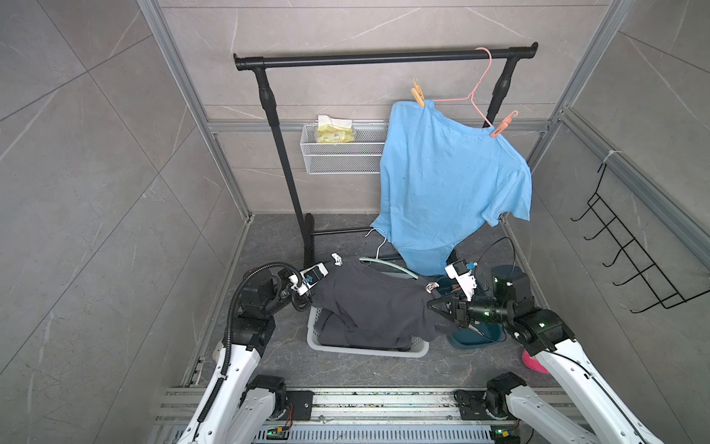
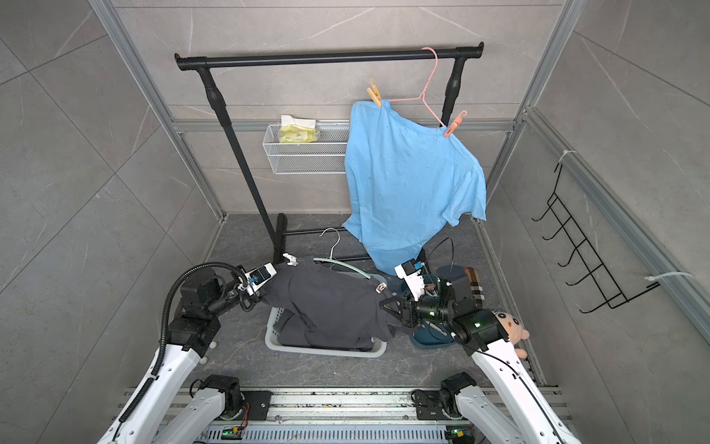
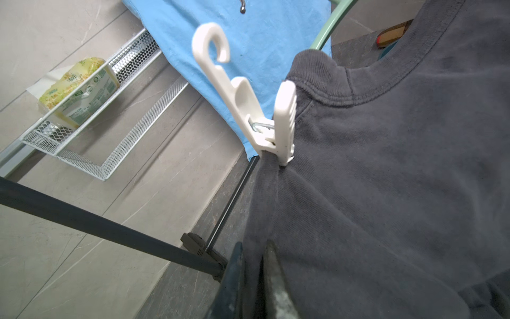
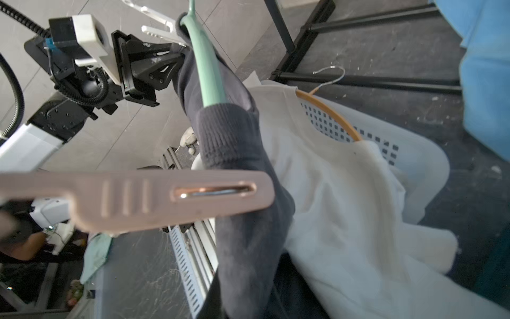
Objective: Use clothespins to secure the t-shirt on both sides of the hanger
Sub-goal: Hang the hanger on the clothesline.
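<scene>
Dark t-shirt (image 1: 376, 303) on green hanger (image 4: 207, 69), stretched sideways at 6 o'clock in both top views, above laundry basket (image 1: 420, 346). Left gripper (image 3: 254, 256) at the shirt's 9 o'clock end, fingers closed on a fold of the dark fabric. White clothespin (image 3: 259, 110) clamped on the shoulder just past those fingers, beside the collar, hook end pointing away from the cloth. Right gripper (image 1: 430, 306) at the shirt's 3 o'clock end, tip at the fabric's edge; closed on the cloth. Pink clothespin (image 4: 165, 197) just beside it at 12 o'clock, on the other shoulder, nose against the dark cloth near the collar rib; any hold on the hanger underneath hidden. White garment (image 4: 345, 193) on orange hanger (image 4: 331, 116) in the basket below. Blue t-shirt (image 1: 449, 180) at 1 o'clock, hanging from black rack (image 1: 384, 57), with tan clothespin (image 1: 418, 94) at its 11 o'clock shoulder and second pink clothespin (image 1: 501, 127) at its 1 o'clock shoulder.
</scene>
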You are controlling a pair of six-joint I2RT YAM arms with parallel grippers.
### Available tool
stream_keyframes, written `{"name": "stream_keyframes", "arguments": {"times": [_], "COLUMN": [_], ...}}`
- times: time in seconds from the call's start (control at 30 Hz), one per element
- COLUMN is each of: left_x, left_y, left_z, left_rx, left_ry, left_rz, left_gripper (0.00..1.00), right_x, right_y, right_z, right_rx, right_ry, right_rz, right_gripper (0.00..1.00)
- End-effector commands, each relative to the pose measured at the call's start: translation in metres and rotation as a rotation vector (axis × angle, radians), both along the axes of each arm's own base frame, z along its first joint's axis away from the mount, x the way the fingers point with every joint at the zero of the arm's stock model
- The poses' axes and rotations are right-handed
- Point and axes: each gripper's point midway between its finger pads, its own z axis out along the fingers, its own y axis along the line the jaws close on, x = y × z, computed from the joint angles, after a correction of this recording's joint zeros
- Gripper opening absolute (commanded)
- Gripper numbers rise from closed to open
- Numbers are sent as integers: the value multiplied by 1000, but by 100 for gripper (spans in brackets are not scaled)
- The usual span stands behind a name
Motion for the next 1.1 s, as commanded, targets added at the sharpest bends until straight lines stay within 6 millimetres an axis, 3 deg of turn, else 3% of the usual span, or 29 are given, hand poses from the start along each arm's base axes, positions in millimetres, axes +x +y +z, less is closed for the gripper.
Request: {"name": "stream_keyframes", "arguments": {"times": [0.0,0.03,0.1,0.13,0.23,0.27,0.5,0.7,0.77,0.93,1.07], "left_x": [-10,-11,-12,-13,-21,-25,-36,-41,-39,-33,-17], "left_y": [-6,-5,-1,3,11,14,48,74,80,72,64], "left_z": [61,64,72,78,94,99,116,110,103,80,39], "left_rx": [-116,-122,-161,-192,-277,-307,-504,-624,-634,-668,-610], "left_ry": [-139,-146,-144,-141,-153,-160,-143,0,34,153,361], "left_rz": [-35,-32,2,26,71,85,272,440,484,476,517], "left_gripper": [13,18,36,47,95,100,100,100,100,100,100], "right_x": [-2,-2,-1,-1,-1,-2,-12,-14,-11,-11,-15], "right_y": [2,2,3,3,3,3,-3,-15,-19,-30,-38], "right_z": [23,28,39,44,68,77,142,199,216,267,310], "right_rx": [26,27,36,40,60,67,103,132,151,195,224], "right_ry": [-47,-53,-68,-74,-117,-140,-292,-448,-504,-643,-741], "right_rz": [24,22,20,19,25,24,13,-76,-115,-190,-238], "right_gripper": [0,0,0,0,0,0,0,0,0,0,0]}}
